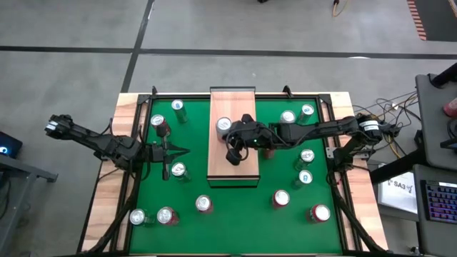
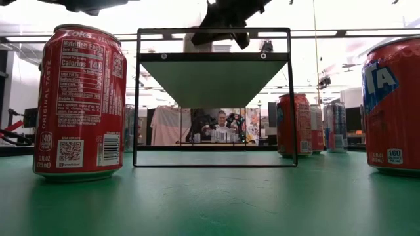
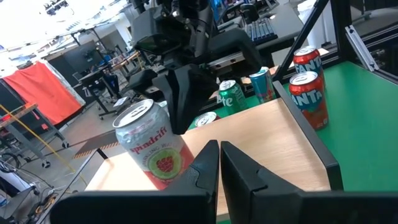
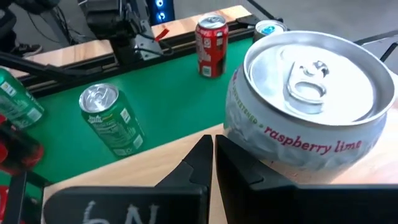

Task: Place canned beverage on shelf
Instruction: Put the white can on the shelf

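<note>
Figure: a raspberry-lime can (image 4: 311,102) stood upright on the shelf (image 1: 232,160), toward its 12 o'clock end in the overhead view, with the right gripper (image 4: 213,163) just beside it at about the can's 4 o'clock, fingers together and holding nothing. The left gripper (image 3: 220,168) (likewise closed and empty) hung over the green surface (image 1: 235,214) at the shelf's 9 o'clock, pointed across the board toward the same can. Judged from this arrangement, the can already sat on the shelf, so the chief risk lay in the right arm's departure: its closed fingers were so near the can's wall that a sideways sweep could nudge or topple it, and a toppled can might roll off the raised board among the cans on the green surface below. A Fanta can (image 3: 309,99) standing just off the shelf's edge could likewise be struck by a low retreat. Hard to make out: whether the right fingers actually touched the can or merely stood close, since the wrist picture cropped the can's base. In the table-level view the shelf's top surface was hidden (only its underside and dark frame showed), so the can's footing could not be checked there, and the red cola can (image 2: 82,101) filled much of that foreground.
</note>
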Controlling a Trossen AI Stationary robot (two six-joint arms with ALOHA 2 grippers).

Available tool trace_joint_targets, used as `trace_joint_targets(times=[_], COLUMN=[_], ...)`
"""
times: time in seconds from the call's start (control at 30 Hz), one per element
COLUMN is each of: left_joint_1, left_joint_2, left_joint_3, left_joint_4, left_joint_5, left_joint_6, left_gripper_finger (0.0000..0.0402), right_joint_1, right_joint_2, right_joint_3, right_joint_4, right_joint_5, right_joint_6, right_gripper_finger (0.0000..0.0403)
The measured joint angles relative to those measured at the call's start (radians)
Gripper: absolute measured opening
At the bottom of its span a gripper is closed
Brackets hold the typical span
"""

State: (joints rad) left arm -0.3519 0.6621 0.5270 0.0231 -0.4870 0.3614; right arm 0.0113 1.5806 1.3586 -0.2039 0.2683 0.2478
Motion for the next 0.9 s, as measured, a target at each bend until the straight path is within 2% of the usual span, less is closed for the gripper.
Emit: trace_joint_targets(times=[0.73,0.9], left_joint_1=[0.000,0.000], left_joint_2=[0.000,0.000], left_joint_3=[0.000,0.000], left_joint_4=[0.003,0.003], left_joint_5=[0.000,0.000], left_joint_6=[0.001,0.001], left_gripper_finger=[0.0000,0.0000], right_joint_1=[-0.044,-0.042], right_joint_2=[0.059,0.051], right_joint_3=[0.000,0.003], right_joint_4=[0.120,0.073], right_joint_5=[0.050,0.047], right_joint_6=[-0.059,-0.059], right_gripper_finger=[0.0013,0.0013])
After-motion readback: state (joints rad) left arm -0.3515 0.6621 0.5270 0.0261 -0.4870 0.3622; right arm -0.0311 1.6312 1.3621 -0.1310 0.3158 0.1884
